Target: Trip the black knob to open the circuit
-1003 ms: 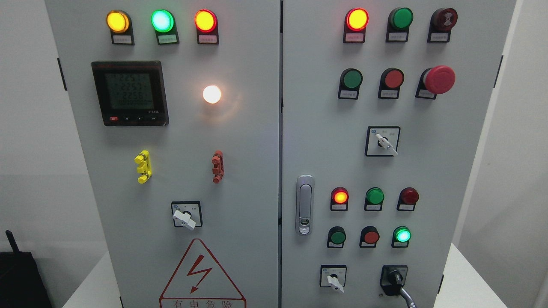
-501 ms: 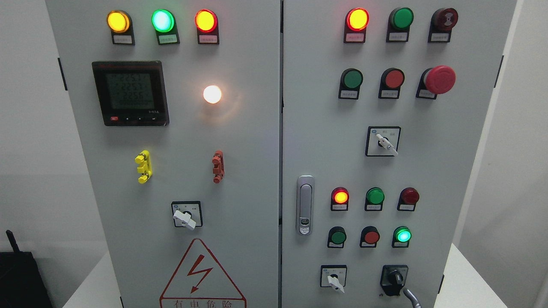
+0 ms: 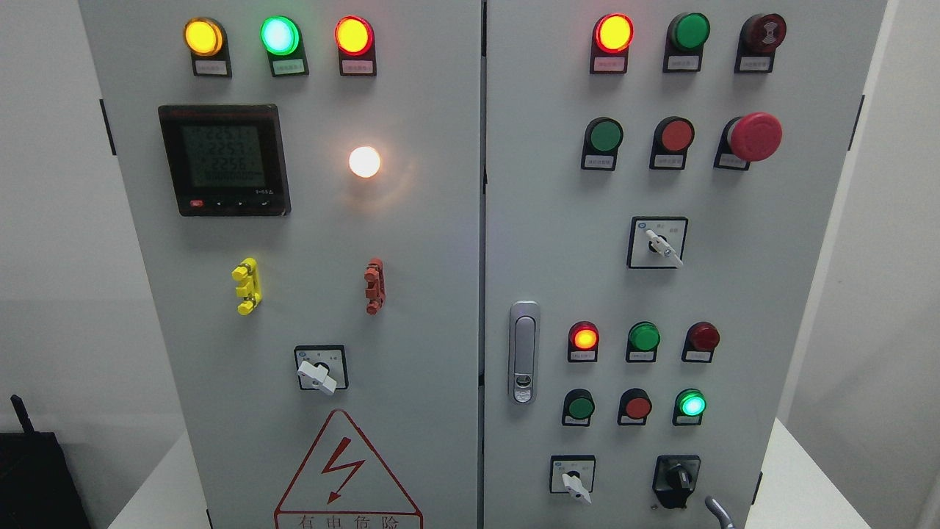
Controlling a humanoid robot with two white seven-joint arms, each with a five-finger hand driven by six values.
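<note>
The black knob (image 3: pixel 677 481) sits on a black square plate at the bottom right of the right cabinet door (image 3: pixel 771 294), its handle standing about upright. Only a curved grey tip of my right hand (image 3: pixel 718 510) shows at the picture's bottom edge. It lies just below and to the right of the knob, a small gap apart from it. The remainder of that hand is out of frame. My left hand is out of the picture.
Left of the black knob is a white selector switch (image 3: pixel 573 481), with lit and unlit buttons (image 3: pixel 691 404) above. A door latch (image 3: pixel 523 353) sits near the centre seam. The left door carries a meter (image 3: pixel 224 159) and another white switch (image 3: pixel 317 376).
The grey tip of my right hand was against the knob and has drawn back down and to the right. The knob's handle turned from tilted to about upright.
</note>
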